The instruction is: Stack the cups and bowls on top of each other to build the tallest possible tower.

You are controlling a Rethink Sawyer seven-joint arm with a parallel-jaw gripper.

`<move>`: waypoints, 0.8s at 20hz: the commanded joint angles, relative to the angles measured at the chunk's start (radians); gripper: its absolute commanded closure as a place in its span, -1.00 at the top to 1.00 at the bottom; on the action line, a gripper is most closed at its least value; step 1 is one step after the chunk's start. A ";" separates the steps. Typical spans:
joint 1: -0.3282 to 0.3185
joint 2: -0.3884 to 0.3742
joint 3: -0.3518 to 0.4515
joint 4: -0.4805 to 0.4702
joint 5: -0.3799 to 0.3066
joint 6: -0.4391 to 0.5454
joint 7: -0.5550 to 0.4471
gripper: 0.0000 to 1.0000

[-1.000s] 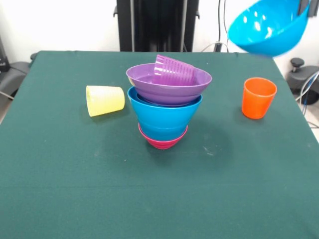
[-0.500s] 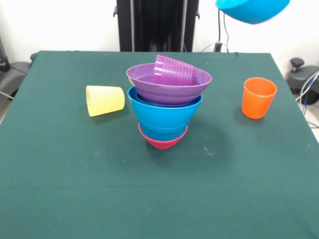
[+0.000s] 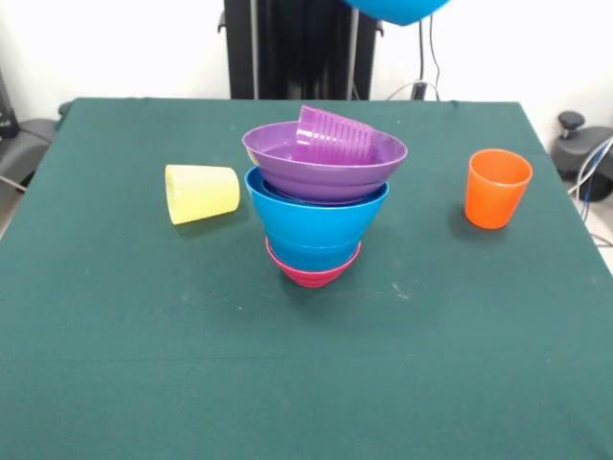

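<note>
Tower [image 3: 318,206] first: it stands near the middle of the green table [image 3: 144,364], a small magenta bowl [image 3: 311,271] at the base, a blue bowl [image 3: 316,225] nested above it, and a wide purple bowl [image 3: 326,165] on top. Inside that purple bowl a ribbed purple cup [image 3: 335,136] lies tipped on its side, not upright.

Left of the tower, well apart from it, the yellow cup [image 3: 201,194] lies on its side with its mouth facing away from the stack. Right of the tower, further off, the orange cup [image 3: 497,188] stands upright. Above and behind the tower, at the top edge, the underside of another blue bowl [image 3: 397,10] shows in the air. The gripper holding it is out of view, so I cannot tell how the jaws stand.

These pieces look like thin glossy plastic: light, stiff and slippery. I judge the rim the best place to grip a bowl, 1 finger inside and 1 outside. The tipped purple cup would likely make anything set on it rock or slide.
</note>
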State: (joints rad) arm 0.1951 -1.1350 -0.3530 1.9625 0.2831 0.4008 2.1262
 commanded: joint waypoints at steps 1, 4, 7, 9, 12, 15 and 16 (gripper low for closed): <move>-0.103 -0.030 0.182 0.187 -0.117 -0.018 -0.213 -1.00; -0.145 -0.052 0.217 0.209 -0.144 -0.024 -0.209 -1.00; -0.210 -0.060 0.271 0.234 -0.167 -0.049 -0.213 -1.00; -0.262 -0.061 0.313 0.252 -0.187 -0.073 -0.222 -1.00; -0.334 -0.058 0.373 0.272 -0.224 -0.105 -0.222 -1.00; -0.383 -0.045 0.420 0.273 -0.268 -0.126 -0.197 -1.00; -0.393 -0.040 0.431 0.271 -0.282 -0.129 -0.185 -1.00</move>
State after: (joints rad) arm -0.1474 -1.2131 -0.0958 2.1395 0.1134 0.3330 2.1262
